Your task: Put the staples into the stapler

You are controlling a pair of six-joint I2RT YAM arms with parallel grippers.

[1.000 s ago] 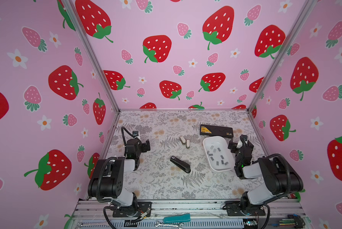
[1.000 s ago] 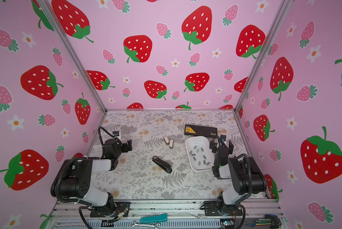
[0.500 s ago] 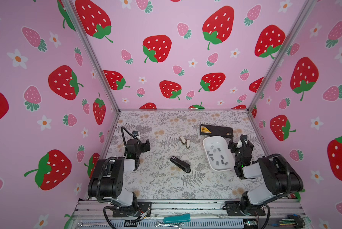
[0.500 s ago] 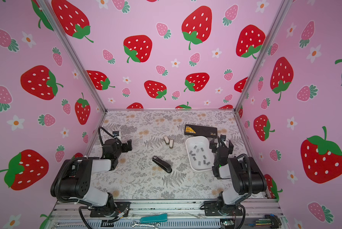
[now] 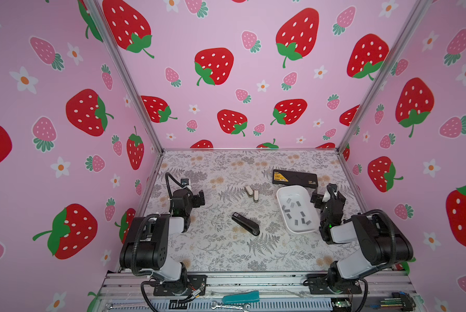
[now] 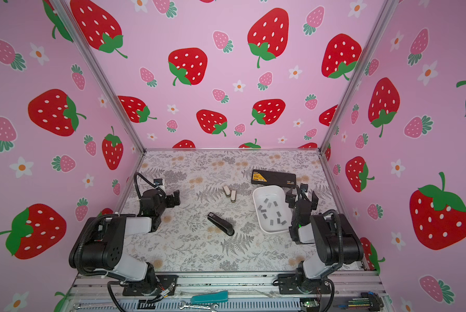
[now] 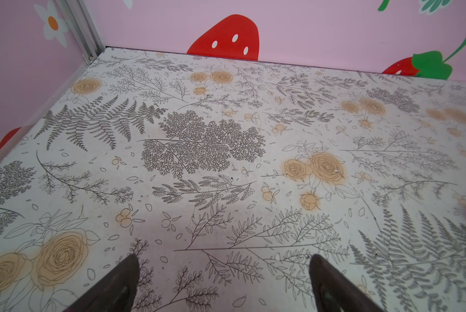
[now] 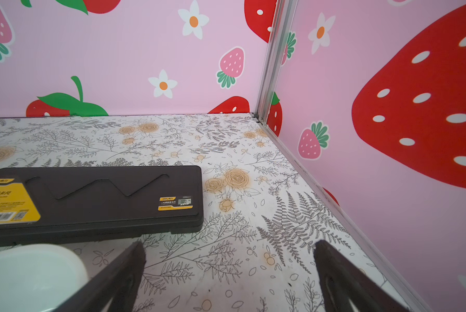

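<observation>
Two arms low on the desk [image 5: 226,254], nothing held. Left jaws spread wide over bare surface near the left edge. Black stapler [image 5: 246,224] lies mid-desk, slantwise, apparently closed, untouched. Staples [image 5: 289,200] lie loose in the white tray [image 5: 280,194] toward the right edge. Right jaws just beside the tray, also spread, empty. Likely step: open the stapler. Best to pin its base with one arm while the other lifts the top, then take a single strip, kept level.
</observation>
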